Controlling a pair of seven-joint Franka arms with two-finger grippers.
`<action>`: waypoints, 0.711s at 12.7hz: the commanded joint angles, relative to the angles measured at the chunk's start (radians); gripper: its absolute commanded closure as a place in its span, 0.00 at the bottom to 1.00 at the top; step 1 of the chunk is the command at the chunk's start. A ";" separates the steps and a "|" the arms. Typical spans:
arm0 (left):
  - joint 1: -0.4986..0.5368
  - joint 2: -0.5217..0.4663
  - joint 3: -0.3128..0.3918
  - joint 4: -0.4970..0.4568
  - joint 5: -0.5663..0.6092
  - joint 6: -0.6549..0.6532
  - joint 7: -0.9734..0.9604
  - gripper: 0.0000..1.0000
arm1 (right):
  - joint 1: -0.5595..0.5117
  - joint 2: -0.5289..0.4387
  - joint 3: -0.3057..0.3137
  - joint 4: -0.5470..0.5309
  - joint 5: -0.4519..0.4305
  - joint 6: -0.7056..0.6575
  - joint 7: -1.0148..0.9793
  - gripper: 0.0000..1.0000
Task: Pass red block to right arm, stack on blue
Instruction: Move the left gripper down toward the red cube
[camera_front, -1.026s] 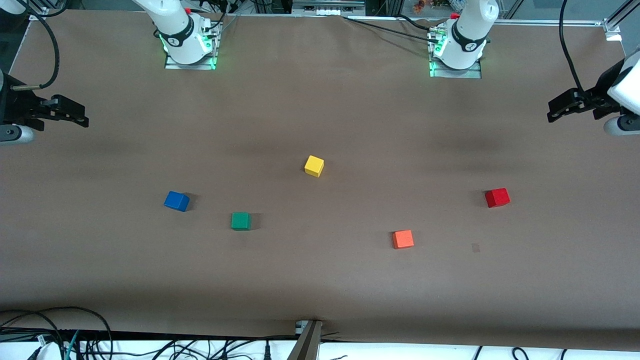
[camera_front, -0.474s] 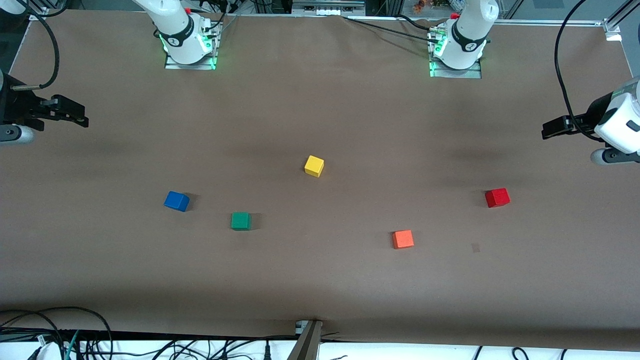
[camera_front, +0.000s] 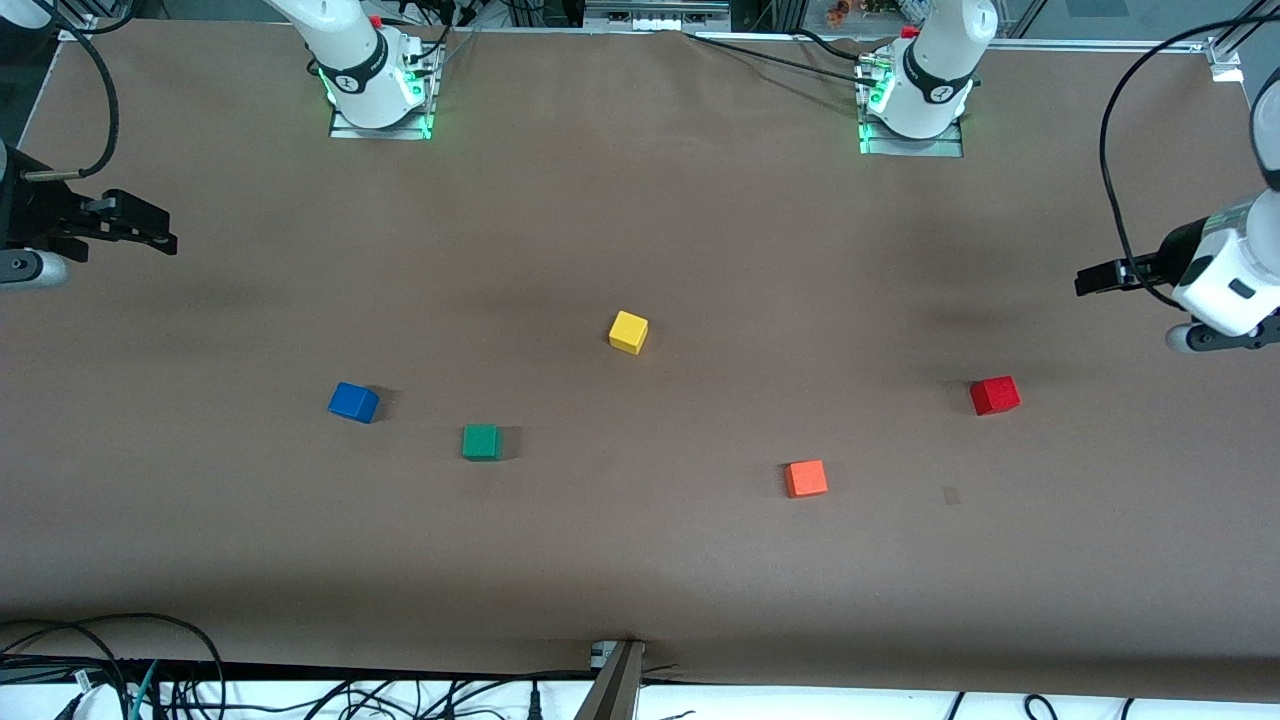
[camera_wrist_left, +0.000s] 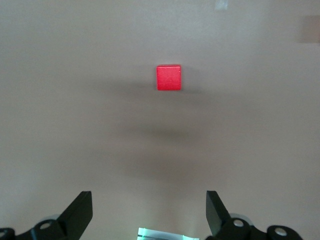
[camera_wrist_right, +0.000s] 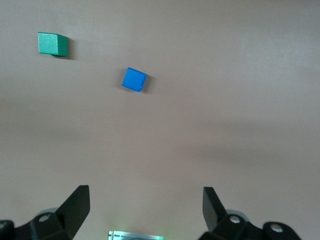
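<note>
The red block (camera_front: 995, 395) lies on the brown table toward the left arm's end; the left wrist view shows the red block (camera_wrist_left: 169, 77) well ahead of the fingers. My left gripper (camera_front: 1095, 278) (camera_wrist_left: 148, 198) hangs open and empty over bare table at that end, apart from the block. The blue cube (camera_front: 353, 402) (camera_wrist_right: 134, 80) sits toward the right arm's end. My right gripper (camera_front: 150, 235) (camera_wrist_right: 146, 193) waits open and empty over that end's edge, away from the blue cube.
A yellow cube (camera_front: 628, 331) sits mid-table. A green cube (camera_front: 481, 442) (camera_wrist_right: 52, 43) lies beside the blue one, slightly nearer the camera. An orange cube (camera_front: 806, 478) lies nearer the camera than the red block. Cables (camera_front: 120, 670) run along the front edge.
The left arm's wrist has swung and lowered over its end of the table, bringing its gripper closer to the red block. The right arm and all cubes have stayed still.
</note>
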 joint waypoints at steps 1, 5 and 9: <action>0.013 -0.022 -0.008 -0.108 -0.022 0.108 0.020 0.00 | -0.010 0.007 0.005 0.018 0.012 -0.003 -0.013 0.00; 0.011 0.006 -0.010 -0.216 -0.022 0.286 0.018 0.00 | -0.010 0.007 0.005 0.018 0.012 -0.003 -0.014 0.00; 0.013 0.119 -0.012 -0.247 -0.022 0.483 0.018 0.00 | -0.011 0.007 0.005 0.018 0.012 -0.003 -0.014 0.00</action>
